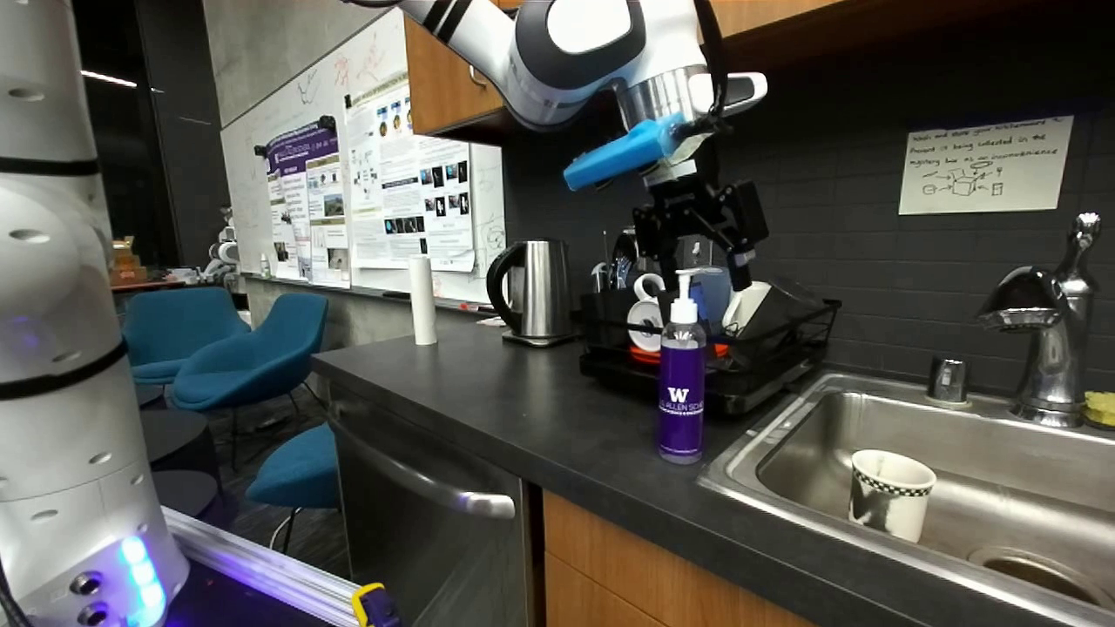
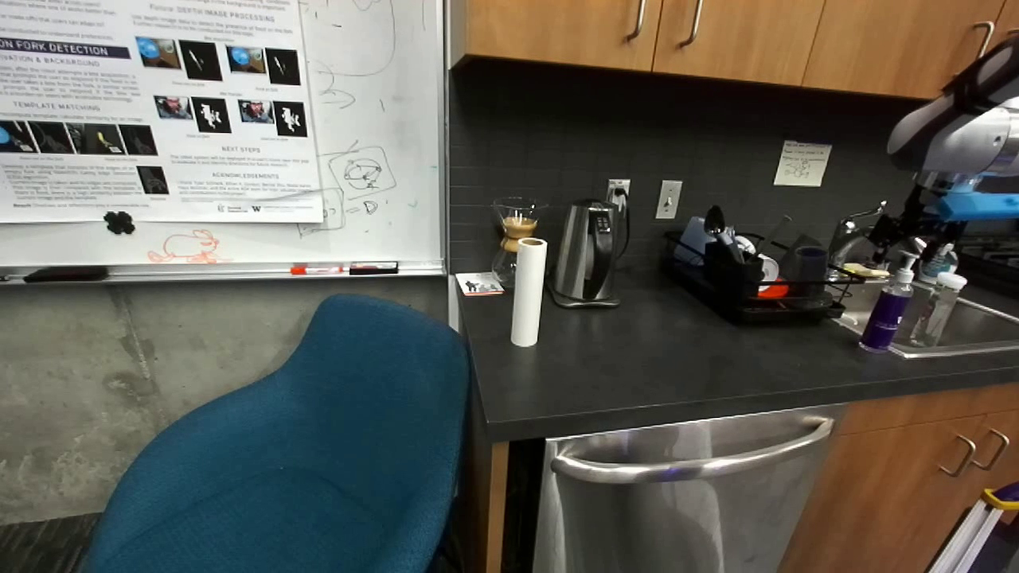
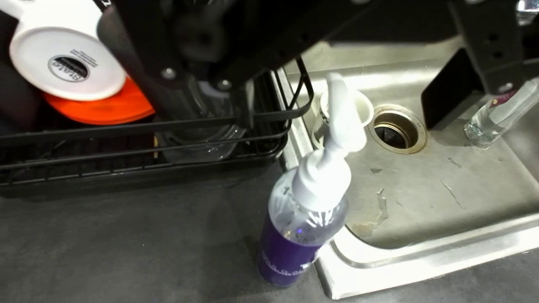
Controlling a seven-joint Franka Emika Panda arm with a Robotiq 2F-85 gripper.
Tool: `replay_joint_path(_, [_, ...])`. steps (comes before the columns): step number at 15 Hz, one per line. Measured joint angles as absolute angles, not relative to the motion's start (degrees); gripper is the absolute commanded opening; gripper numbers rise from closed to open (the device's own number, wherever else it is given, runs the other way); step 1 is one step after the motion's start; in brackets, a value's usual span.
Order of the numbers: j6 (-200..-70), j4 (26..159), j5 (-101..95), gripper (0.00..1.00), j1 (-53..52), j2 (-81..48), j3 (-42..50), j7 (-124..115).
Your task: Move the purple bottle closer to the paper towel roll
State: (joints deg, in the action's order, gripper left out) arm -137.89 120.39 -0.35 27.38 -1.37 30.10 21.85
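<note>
The bottle [image 1: 681, 383] stood upright, spout [image 3: 337, 101] directed to the wrist view's top.
Near it, the gripper [image 1: 704, 266] pointed down, fingers [image 3: 452, 90] wide apart, holding nothing.

I have a steel electric kettle [image 1: 547, 292] on the table [image 2: 661, 366], a glass coffee carafe [image 2: 517, 229] near it. My wrist view gives me a dish rack [image 3: 126, 177] holding a white mug [image 3: 63, 63], base outward, and an orange-red dish [image 3: 101, 112]. In the sink [image 1: 810, 440], a checker-banded cup [image 1: 890, 501] sits near the drain [image 3: 396, 130]. I also see a faucet [image 1: 1050, 366], a handwritten note [image 1: 989, 165] and teal chairs [image 1: 248, 361].
</note>
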Motion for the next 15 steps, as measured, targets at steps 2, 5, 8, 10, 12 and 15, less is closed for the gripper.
replay_joint_path(2, [-136.7,120.4,-0.4,1.00,27.4,-0.3,30.1,21.8])
replay_joint_path(5, [-134.9,120.5,-0.5,1.00,27.4,1.2,30.1,21.8])
replay_joint_path(8, [-133.9,120.6,-0.2,1.00,27.4,1.9,30.1,21.9])
replay_joint_path(10, [-133.8,120.9,0.9,1.00,27.4,1.9,30.1,22.3])
replay_joint_path(12, [-134.1,121.4,2.5,1.00,27.4,1.8,30.2,23.5])
replay_joint_path(15, [-134.4,122.2,3.7,1.00,27.4,1.5,30.3,24.6])
